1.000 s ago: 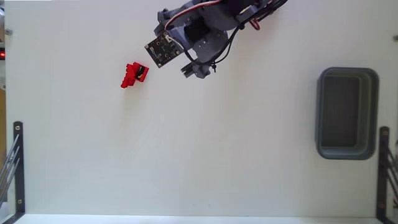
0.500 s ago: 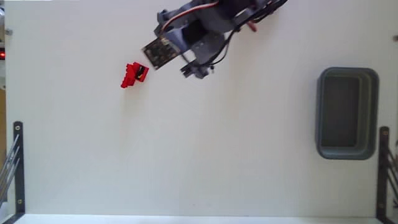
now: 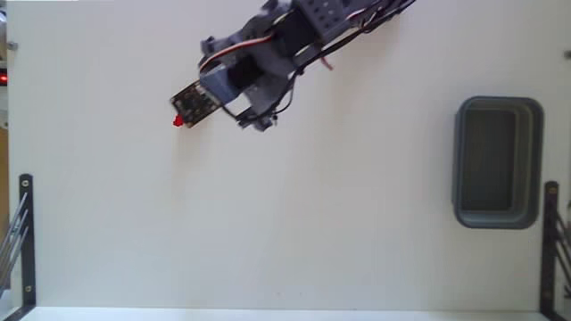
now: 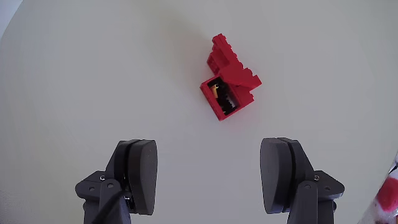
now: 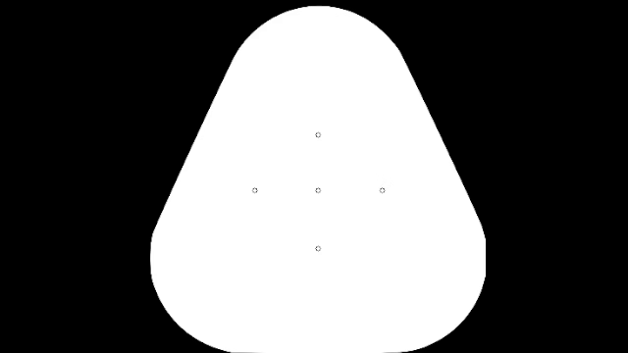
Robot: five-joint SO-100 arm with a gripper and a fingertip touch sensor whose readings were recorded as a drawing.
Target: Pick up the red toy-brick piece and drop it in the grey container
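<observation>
Gripper (image 4: 208,168) jaws stand wide apart, holding nothing, just short of one small bright-red plastic toy-brick piece (image 4: 229,93) lying on the white table (image 3: 268,223). One dark-grey rectangular plastic container (image 3: 498,111) sits well apart from that brick.

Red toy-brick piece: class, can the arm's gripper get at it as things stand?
Probably yes. The red toy-brick piece lies alone on the bare table, just ahead of the open gripper, nothing between them.
</observation>
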